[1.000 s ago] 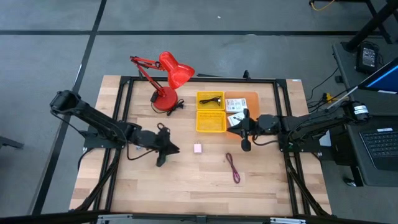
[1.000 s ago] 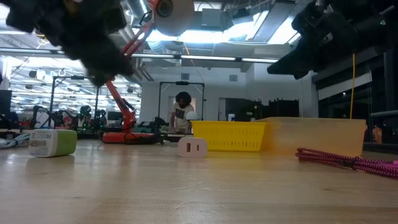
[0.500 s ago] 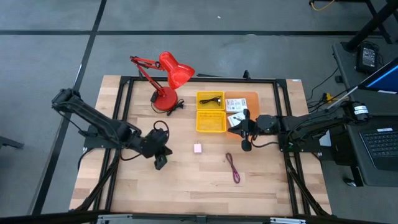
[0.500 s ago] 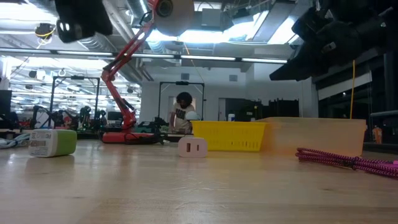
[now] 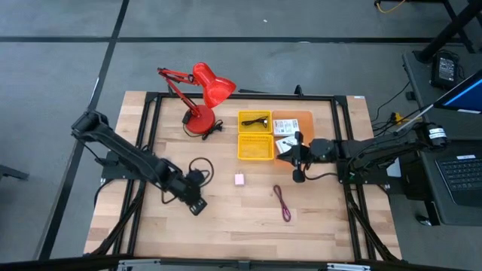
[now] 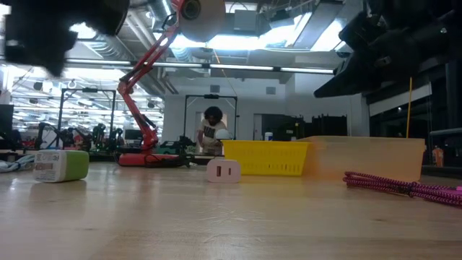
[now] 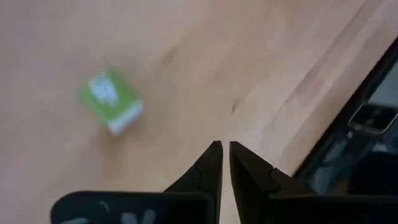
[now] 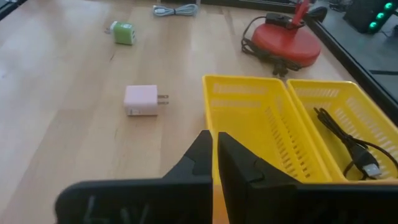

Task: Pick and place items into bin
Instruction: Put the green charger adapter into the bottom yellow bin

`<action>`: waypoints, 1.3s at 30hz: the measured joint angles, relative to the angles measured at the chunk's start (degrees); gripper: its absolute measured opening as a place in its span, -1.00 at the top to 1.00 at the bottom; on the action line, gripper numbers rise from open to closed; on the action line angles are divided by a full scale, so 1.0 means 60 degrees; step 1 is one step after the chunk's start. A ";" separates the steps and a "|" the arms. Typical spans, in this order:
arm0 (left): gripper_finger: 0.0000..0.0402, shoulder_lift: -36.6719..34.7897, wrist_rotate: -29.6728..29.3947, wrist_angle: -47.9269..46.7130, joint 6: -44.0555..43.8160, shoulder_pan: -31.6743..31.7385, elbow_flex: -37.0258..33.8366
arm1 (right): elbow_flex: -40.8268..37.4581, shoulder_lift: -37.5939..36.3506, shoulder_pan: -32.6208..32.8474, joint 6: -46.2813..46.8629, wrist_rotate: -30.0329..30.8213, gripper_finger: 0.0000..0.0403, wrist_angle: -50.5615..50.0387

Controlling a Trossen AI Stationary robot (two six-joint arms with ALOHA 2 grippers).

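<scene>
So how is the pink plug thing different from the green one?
The pink plug is pale pink with metal prongs showing on one side; on the green plug I cannot make out any prongs. The pink plug lies close to the yellow bin, while the green plug lies farther off. Both are small boxy blocks lying loose on the wooden table, untouched by either gripper.

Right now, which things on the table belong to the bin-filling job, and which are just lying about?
Job items:
- pink plug block
- green block
- maroon cord
- black cord already in a yellow bin
- white packets on the orange tray

Just lying about:
- red desk lamp
- grey cable at the table's far edge
</scene>
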 joint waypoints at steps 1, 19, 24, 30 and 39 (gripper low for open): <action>0.88 0.0162 0.0362 -0.0003 -0.0218 0.0000 0.0000 | 0.0000 0.0002 -0.0074 -0.0003 0.0003 0.95 0.0000; 0.92 0.0488 0.0686 -0.0009 0.0229 -0.0007 0.0000 | 0.0000 0.0000 -0.1424 0.0048 0.0004 0.95 0.0029; 0.84 0.0488 -0.0276 -0.0132 0.0168 -0.0007 0.0000 | 0.0000 0.0000 -0.1424 0.0282 0.0003 0.95 0.0026; 0.69 0.0488 -0.0307 -0.1171 -0.0118 -0.0007 -0.0004 | 0.0000 0.0000 -0.1424 0.0284 0.0003 0.95 0.0018; 0.41 0.0488 -0.1057 -0.1755 -0.0480 -0.0007 -0.0004 | 0.0000 0.0000 -0.1424 0.0306 0.0003 0.95 -0.0022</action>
